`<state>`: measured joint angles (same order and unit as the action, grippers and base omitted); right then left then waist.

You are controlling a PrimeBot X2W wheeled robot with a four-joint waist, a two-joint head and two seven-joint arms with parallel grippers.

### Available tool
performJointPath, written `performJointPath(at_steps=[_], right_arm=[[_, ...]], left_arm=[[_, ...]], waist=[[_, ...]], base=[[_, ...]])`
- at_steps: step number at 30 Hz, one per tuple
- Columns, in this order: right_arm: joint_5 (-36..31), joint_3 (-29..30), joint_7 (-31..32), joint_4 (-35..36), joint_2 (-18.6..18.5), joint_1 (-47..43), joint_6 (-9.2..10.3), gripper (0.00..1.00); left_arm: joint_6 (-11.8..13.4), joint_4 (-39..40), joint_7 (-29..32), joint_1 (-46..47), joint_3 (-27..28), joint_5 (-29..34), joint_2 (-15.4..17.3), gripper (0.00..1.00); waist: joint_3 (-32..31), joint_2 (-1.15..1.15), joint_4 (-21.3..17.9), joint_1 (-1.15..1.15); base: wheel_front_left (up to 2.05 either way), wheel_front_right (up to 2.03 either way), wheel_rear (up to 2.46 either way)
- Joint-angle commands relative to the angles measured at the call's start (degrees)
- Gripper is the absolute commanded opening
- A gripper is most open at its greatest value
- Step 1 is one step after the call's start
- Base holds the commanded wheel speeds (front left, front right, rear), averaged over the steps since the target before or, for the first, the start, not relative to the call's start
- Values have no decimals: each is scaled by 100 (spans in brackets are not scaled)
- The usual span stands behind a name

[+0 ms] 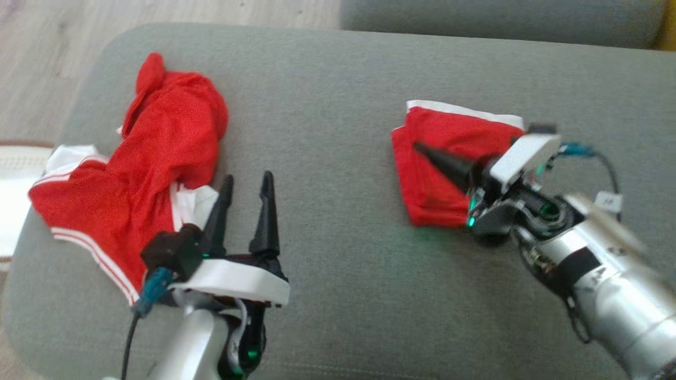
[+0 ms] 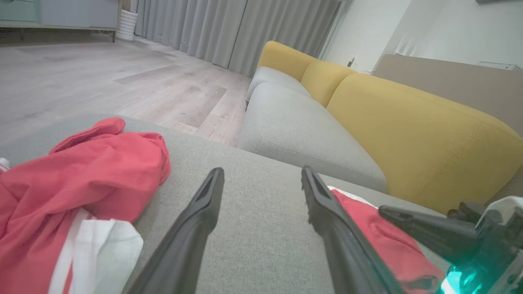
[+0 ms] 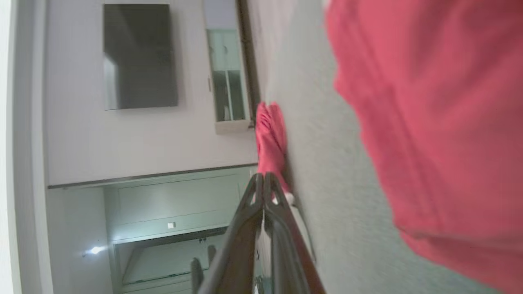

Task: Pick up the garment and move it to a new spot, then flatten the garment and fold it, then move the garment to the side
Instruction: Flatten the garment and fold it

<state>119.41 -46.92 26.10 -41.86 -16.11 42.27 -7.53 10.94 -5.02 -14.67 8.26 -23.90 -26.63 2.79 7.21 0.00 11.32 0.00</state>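
Note:
Two red garments lie on the grey cushion. A crumpled one with white stripes (image 1: 153, 142) (image 2: 81, 175) (image 3: 269, 139) is at the left. A folded one with white trim (image 1: 443, 132) (image 2: 380, 237) (image 3: 429, 122) is at the right. My left gripper (image 1: 247, 177) (image 2: 262, 171) stands open just right of the crumpled garment, with bare cushion between its fingers. My right gripper (image 1: 420, 148) (image 2: 382, 210) (image 3: 261, 176) is shut, its fingers pressed together with nothing between them. It reaches over the folded garment, pointing up-left in the head view.
The grey cushion (image 1: 338, 95) has rounded edges, with wood floor (image 1: 42, 42) and a pale rug (image 1: 16, 174) off its left side. Beyond its far edge stands a sofa with a grey seat (image 2: 294, 130) and a yellow back (image 2: 408, 122).

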Motion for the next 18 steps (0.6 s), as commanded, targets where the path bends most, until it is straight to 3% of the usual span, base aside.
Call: performJointPath(at_steps=[1,2,3,4,5,9,12,14,15,18], right_arm=[[-190,228,-315,576,-258,-66,4,0],[-320,331,-501,878,-375,-121,4,0],[-403,438,-662,1154,-484,-195,4,40],[-510,532,-813,1438,-605,-253,4,90],[-615,615,-956,1710,-721,-313,4,100],[-1191,856,-1641,2574,-1216,-476,4,100],[-2106,886,-2393,2996,-1660,-530,4,100],[-2833,920,-3079,3101,-1898,-605,4,100],[-2833,920,-3079,3101,-1898,-605,4,100],[-3973,836,-3783,2966,-2234,-830,4,100]], left_arm=[[-12,270,-33,149,287,130,9,100],[-22,301,-33,152,343,182,9,100],[-30,336,-33,153,407,225,9,100],[-39,359,-33,150,474,265,9,100],[-53,375,-33,147,551,316,9,100],[-145,431,-33,111,893,501,11,100],[-194,440,-33,77,1145,671,20,100],[-208,426,-33,61,1302,771,24,100],[-208,426,-33,61,1302,771,24,100],[-311,495,-33,84,1480,834,20,100]], waist=[[-93,0,-198,0],[-123,0,-270,0],[-152,0,-343,0],[-182,0,-421,0],[-215,0,-511,0],[-317,0,-857,0],[-391,0,-1072,0],[-430,0,-1181,0],[-430,0,-1181,0],[-465,0,-1268,0]], base=[[0,0,0],[0,0,0],[0,0,0],[0,0,0],[0,0,0],[0,0,0],[0,0,0],[0,0,0],[0,0,0],[0,0,0]])
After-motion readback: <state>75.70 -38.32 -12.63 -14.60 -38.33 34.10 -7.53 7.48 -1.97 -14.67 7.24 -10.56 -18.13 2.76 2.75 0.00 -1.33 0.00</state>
